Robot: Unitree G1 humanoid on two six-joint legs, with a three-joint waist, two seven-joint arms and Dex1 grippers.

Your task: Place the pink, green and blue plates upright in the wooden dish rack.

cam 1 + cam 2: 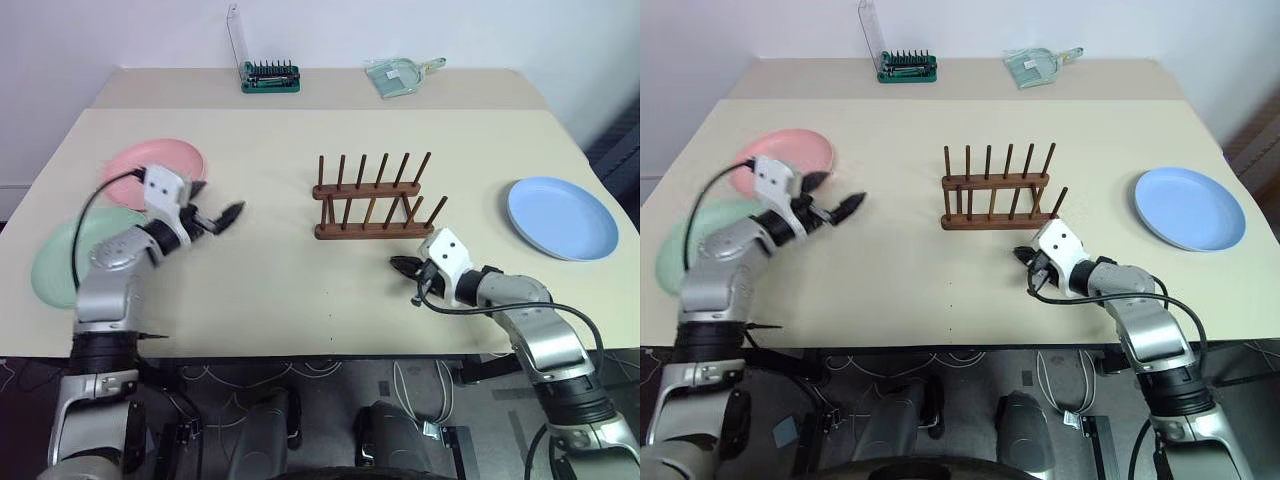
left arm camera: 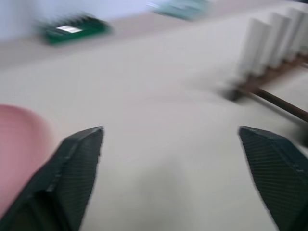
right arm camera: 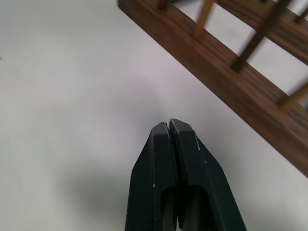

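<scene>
Trouble is likeliest at the left edge of the surface, where the pink plate (image 1: 160, 162) and the green plate (image 1: 70, 262) lie flat and overlapping. The left gripper (image 1: 214, 218) hangs above the surface beside them, fingers spread wide and empty. A thin rim flush on the surface gives little to pinch, so a grab could slip or drag the neighbouring plate along. The wooden dish rack (image 1: 372, 205) stands empty mid-surface. The right gripper (image 1: 403, 265) sits just before it with fingers pressed together, close enough to nudge the light rack. The blue plate (image 1: 561, 217) lies flat near the right edge.
</scene>
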